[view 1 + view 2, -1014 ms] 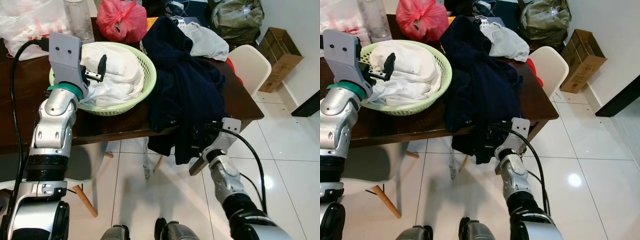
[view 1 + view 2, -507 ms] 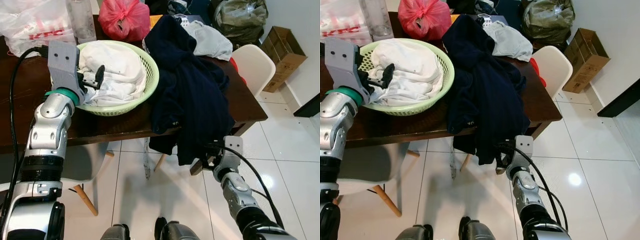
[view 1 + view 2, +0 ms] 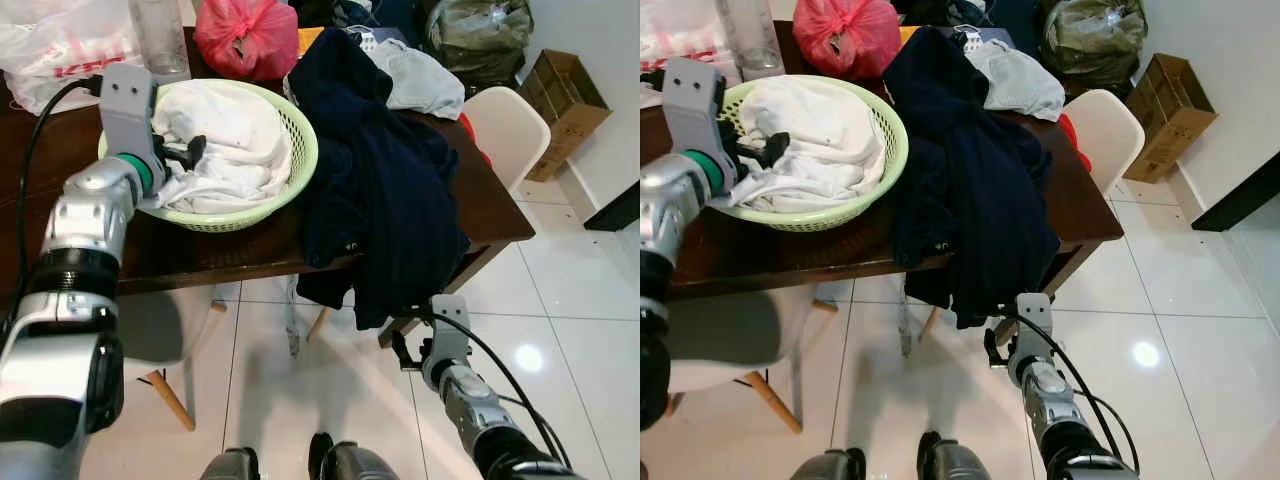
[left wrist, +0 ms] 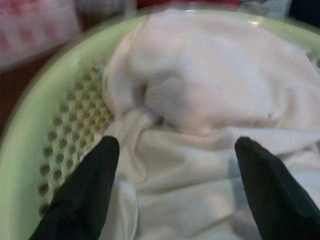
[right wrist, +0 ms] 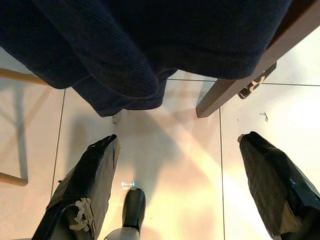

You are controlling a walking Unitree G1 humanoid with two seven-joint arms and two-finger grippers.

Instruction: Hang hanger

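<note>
Green mesh basket (image 3: pixel 300 150) of white laundry (image 3: pixel 235 140) on the wooden table (image 3: pixel 200 250), head view: my left gripper (image 3: pixel 185 152) reaches over its near rim, fingers apart, holding nothing. Navy garment (image 3: pixel 380 190) drapes off the table edge beyond and above my right gripper (image 3: pixel 410 350), low by the floor. No hanger made out; can't give its direction or axis.

Left wrist: fingers (image 4: pixel 85 195) spread over white cloth, basket wall beside.

Right wrist: fingers (image 5: pixel 87 185) wide apart, empty, navy hem ahead, table leg (image 5: pixel 235 85) beside it.
</note>
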